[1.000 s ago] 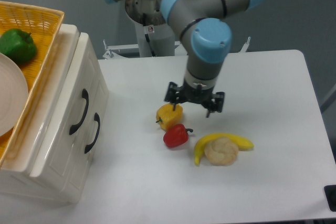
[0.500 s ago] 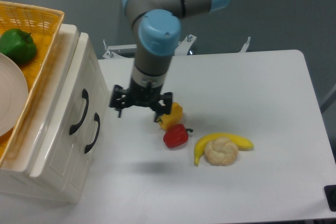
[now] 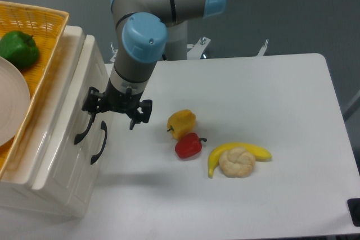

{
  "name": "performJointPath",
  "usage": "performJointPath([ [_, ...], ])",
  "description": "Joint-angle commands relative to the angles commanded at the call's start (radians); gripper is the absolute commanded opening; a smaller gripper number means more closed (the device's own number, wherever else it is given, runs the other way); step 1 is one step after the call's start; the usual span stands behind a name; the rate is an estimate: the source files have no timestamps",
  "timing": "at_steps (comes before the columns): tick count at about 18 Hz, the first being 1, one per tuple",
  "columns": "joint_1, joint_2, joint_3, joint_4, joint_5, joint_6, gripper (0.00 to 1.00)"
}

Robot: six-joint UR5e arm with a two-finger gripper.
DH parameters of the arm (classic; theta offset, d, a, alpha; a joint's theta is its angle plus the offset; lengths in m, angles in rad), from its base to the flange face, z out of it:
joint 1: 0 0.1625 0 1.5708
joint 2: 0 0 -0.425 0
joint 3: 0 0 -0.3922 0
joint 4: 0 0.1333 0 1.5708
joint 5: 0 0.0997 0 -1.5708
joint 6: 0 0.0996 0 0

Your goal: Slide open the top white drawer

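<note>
Fingers of the gripper hang spread apart with nothing between them, just right of the cabinet front. We locate the top drawer at the cabinet's upper front face, fully shut; its curved black handle runs up and down the face. The left side of the gripper overlaps the upper end of that handle; we cannot tell whether it touches. The lower drawer handle sits just below and right of the top handle, so we judge a mis-grab of the wrong handle to be the main risk.

We judge the coming move to turn on one relation: the handle lies left of the fingers, and the drawer must travel rightward, away from the cabinet. Right of the cabinet, the table offers bare room at first; a yellow pepper and red pepper lie farther right, apart from the cabinet.
</note>
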Motion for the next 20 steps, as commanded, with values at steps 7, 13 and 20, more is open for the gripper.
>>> performJointPath([
  [7,-0.017,-0.026,0.000,-0.014,0.001,0.002,1.00],
  [13,-0.023,-0.046,0.000,-0.012,0.003,0.005,1.00],
  [20,-0.023,-0.052,0.000,-0.009,0.035,0.006,1.00],
])
